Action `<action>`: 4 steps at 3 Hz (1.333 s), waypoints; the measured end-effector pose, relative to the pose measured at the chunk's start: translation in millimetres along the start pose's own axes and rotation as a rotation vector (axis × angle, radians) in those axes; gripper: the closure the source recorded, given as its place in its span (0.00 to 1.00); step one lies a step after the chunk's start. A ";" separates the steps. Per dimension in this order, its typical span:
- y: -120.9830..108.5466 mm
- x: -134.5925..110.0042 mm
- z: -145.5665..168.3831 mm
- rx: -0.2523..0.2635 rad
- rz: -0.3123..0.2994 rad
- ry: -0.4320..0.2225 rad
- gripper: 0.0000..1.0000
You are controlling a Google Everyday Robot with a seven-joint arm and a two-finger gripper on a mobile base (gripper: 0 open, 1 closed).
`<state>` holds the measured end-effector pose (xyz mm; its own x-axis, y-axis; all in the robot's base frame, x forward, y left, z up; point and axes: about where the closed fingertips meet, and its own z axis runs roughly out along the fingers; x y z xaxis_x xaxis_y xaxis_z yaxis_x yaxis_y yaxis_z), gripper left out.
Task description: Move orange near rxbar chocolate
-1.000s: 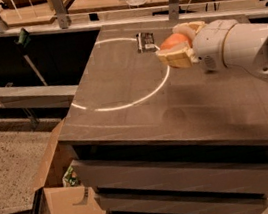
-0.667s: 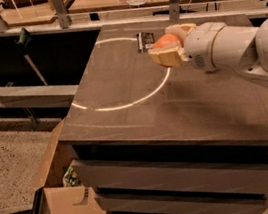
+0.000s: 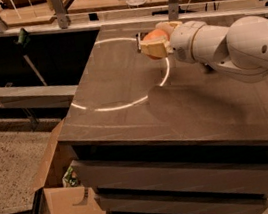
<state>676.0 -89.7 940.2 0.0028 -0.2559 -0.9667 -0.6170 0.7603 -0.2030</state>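
Orange (image 3: 155,37) is riding leftward, pinched between the fingers of the gripper (image 3: 157,43), which is reaching over the far side of the counter (image 3: 127,125). You are closing the gap: the rxbar chocolate (image 3: 138,42) is now peeking out just beside the fruit. By my judgement, you are approaching the set-down point.

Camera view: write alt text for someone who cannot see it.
The white arm's gripper, reaching from the right, holds the orange in its jaws at the far side of a dark table, right next to the rxbar chocolate.
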 end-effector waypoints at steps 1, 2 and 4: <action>-22.1 19.8 13.4 0.037 -0.002 0.024 1.00; -35.9 32.1 19.9 0.063 -0.005 0.044 1.00; -47.6 56.1 37.0 0.109 0.017 0.094 0.59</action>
<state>734.6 -118.1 889.9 -0.0843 -0.2933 -0.9523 -0.5270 0.8242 -0.2072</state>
